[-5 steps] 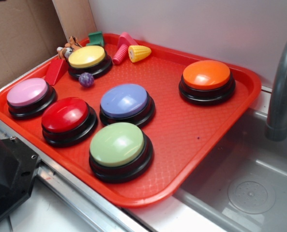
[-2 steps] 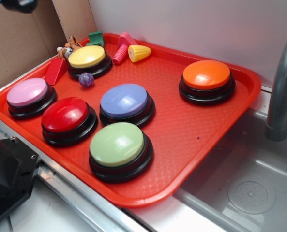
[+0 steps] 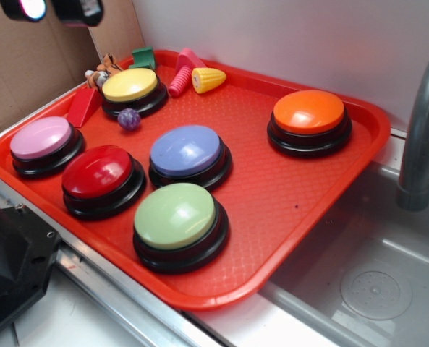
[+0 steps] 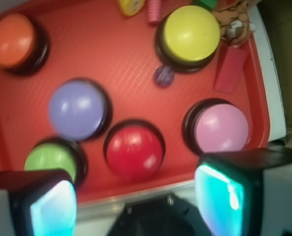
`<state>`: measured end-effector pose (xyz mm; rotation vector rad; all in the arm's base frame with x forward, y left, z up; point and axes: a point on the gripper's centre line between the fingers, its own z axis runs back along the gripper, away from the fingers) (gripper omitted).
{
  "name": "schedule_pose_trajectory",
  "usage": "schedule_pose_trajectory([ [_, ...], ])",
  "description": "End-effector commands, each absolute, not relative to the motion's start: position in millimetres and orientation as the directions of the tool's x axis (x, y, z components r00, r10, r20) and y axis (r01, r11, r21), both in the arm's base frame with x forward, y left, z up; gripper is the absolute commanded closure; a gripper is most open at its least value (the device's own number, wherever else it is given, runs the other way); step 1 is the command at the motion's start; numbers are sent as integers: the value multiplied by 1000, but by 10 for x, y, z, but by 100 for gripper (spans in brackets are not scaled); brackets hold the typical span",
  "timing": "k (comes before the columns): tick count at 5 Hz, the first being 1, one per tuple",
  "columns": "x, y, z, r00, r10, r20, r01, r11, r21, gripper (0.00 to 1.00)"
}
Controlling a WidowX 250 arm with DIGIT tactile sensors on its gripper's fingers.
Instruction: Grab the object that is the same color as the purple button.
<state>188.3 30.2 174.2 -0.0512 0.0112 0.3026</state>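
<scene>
A small shiny purple ball [image 3: 129, 118] [image 4: 164, 75] lies on the red tray [image 3: 272, 195], just in front of the yellow button [image 3: 130, 85]. The purple button [image 3: 186, 150] [image 4: 77, 108] stands mid-tray with its periwinkle dome up. My gripper [image 3: 55, 9] hangs high at the exterior view's top left edge, well above and left of the ball. Seen from the wrist, the gripper [image 4: 136, 206] is open, its two glowing fingers wide apart with nothing between them, above the tray's near rim.
Pink [image 3: 40, 137], red [image 3: 97, 172], green [image 3: 174, 215] and orange [image 3: 308, 112] buttons share the tray. A red wedge [image 3: 84, 107], pink ridged cone [image 3: 180, 78], yellow corn toy [image 3: 208, 79], green piece [image 3: 143, 56] and tiger figure [image 3: 102, 69] crowd the back corner. A sink and faucet [image 3: 420, 137] lie right.
My gripper has come into the exterior view at the top left, moving rightward along the upper edge. Nothing on the tray has moved.
</scene>
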Motion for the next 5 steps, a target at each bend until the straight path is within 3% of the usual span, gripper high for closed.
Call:
schedule_pose_trajectory([
  [1, 2198, 504, 1457, 859, 510, 51, -508, 860, -55, 0],
  [3, 2238, 525, 1077, 703, 702, 115, -697, 712, -81, 0],
  [5, 2284, 634, 675, 628, 771, 106, -772, 634, -33, 0],
])
